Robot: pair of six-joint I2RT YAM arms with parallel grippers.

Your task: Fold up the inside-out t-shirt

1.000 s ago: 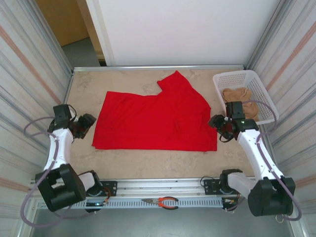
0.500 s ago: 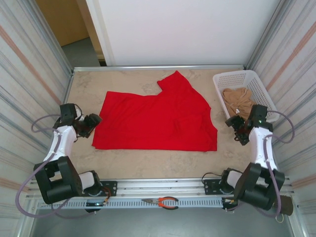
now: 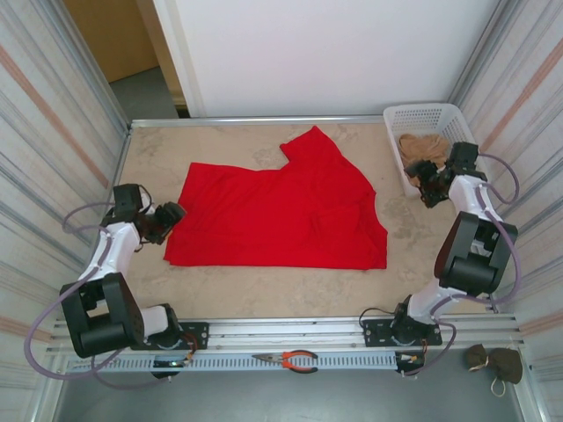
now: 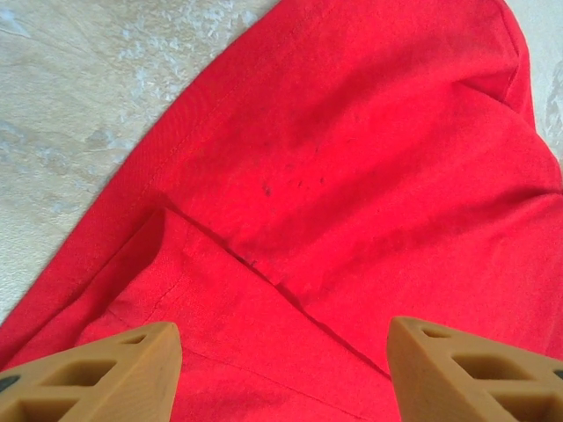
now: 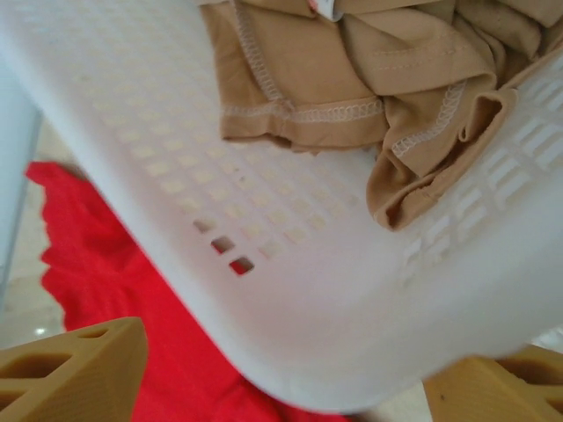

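- You see the white basket at the table's far right corner, partly hidden behind the right gripper, whose fingers stand wide apart
- A crumpled tan garment lies in it
- The red t-shirt lies flat mid-table, and the left gripper is spread open at its left edge

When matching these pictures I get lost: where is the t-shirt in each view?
Top external: t-shirt spread flat in the middle of the table.
Left wrist: t-shirt covers most of the frame, table at upper left.
Right wrist: t-shirt at lower left, beside the basket.
Shared landmark: the beige table.
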